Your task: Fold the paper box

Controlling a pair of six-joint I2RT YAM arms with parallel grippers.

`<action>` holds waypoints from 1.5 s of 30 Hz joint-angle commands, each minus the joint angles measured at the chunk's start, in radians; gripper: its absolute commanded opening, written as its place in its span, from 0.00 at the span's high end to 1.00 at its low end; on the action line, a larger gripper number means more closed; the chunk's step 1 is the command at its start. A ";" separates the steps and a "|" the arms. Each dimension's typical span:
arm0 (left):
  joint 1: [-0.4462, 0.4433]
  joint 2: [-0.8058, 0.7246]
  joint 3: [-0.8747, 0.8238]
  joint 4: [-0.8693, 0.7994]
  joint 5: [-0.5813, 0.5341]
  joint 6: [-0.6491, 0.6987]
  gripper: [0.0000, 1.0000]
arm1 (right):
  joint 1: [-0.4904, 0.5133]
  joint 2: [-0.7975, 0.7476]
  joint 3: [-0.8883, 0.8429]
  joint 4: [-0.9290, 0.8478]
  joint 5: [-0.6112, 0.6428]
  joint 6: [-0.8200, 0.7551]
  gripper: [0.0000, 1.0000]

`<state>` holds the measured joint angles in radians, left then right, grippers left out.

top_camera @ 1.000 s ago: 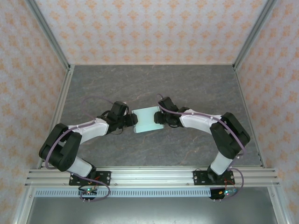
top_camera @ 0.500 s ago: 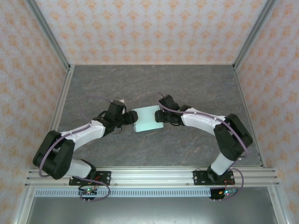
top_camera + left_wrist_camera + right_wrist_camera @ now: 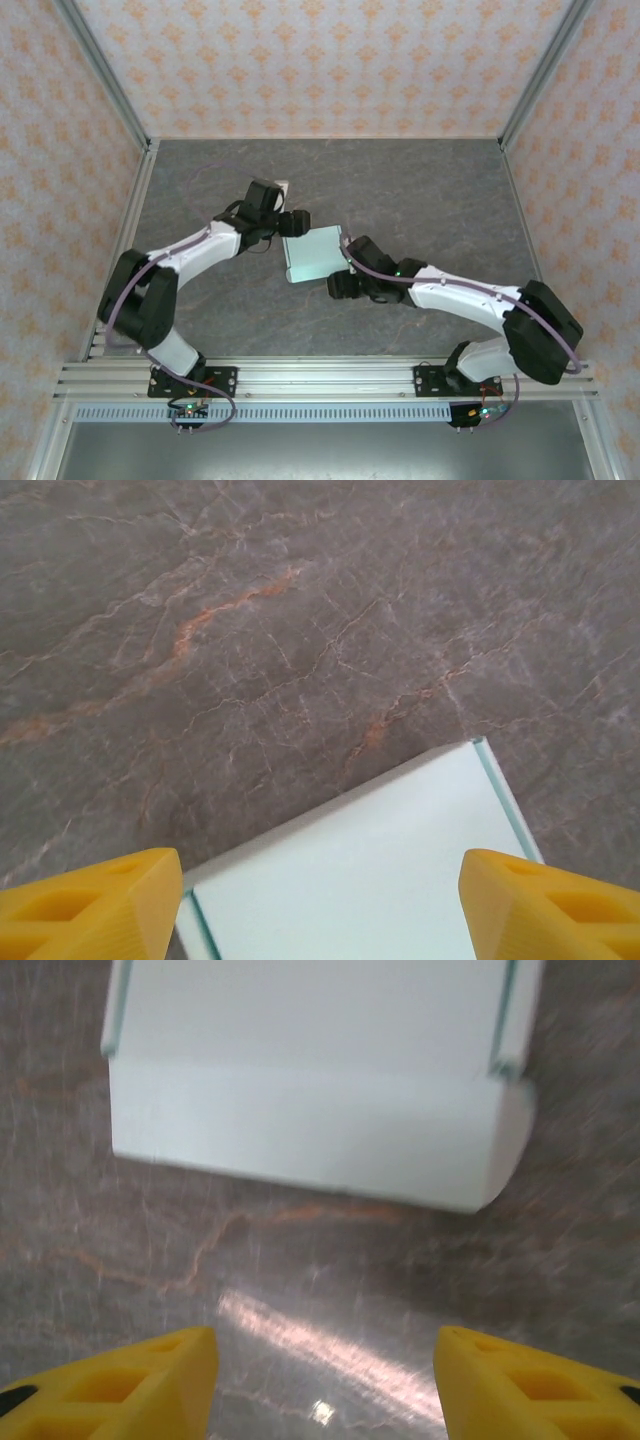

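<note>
Right claw [image 3: 335,287] backed off, left claw [image 3: 297,222] swung; both gape, released; paper box [image 3: 312,254] lies flat, pale mint.

Robot test cell in a lab. The left arm [image 3: 200,250] and right arm [image 3: 460,295] are bolted to an aluminium extrusion rail [image 3: 330,378] at the near edge. The grey stone-print tabletop [image 3: 400,190] is boxed in by metal corner posts [image 3: 105,75] and orange-patterned wallpaper panels [image 3: 330,60].
</note>
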<state>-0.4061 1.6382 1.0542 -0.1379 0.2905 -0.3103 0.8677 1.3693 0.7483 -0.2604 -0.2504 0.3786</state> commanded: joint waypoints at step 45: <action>0.066 0.153 0.061 -0.142 0.317 0.083 0.15 | -0.325 0.186 -0.155 0.599 -0.426 0.254 0.37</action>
<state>-0.3565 1.8050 1.0874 -0.2520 0.5953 -0.2562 0.5343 1.5913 0.6151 0.2493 -0.6552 0.5697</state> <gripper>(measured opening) 0.848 0.629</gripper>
